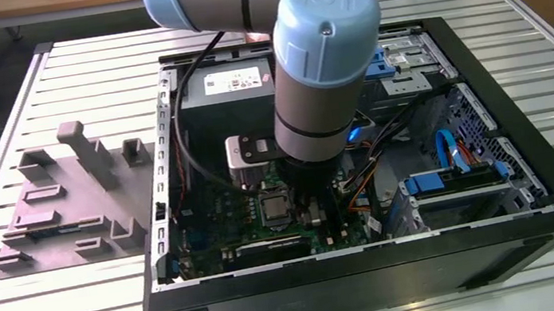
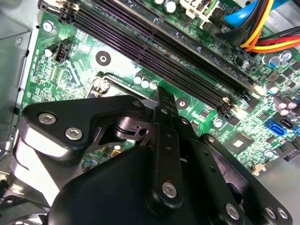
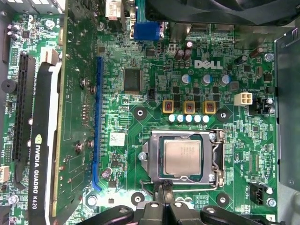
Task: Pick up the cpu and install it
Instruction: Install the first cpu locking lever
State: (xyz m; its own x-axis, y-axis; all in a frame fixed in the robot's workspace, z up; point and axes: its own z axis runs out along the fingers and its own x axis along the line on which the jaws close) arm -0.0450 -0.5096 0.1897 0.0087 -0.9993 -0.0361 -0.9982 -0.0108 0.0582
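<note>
Sitting in motherboard [image 3: 154, 93] socket: cpu [image 3: 183, 157]; gripper [image 3: 164, 199] just beside, fingers pressed together, graphics card [image 3: 40, 140] nearby.

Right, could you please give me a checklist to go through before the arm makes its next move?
1. cpu lies flat inside the socket frame: ok.
2. Claw off the cpu: ok, it hangs at the frame's edge in the first wrist view.
3. No cable across the cpu: ok.
4. Frame latched down: cannot tell.
5. cpu corner orientation correct: cannot tell.
</note>
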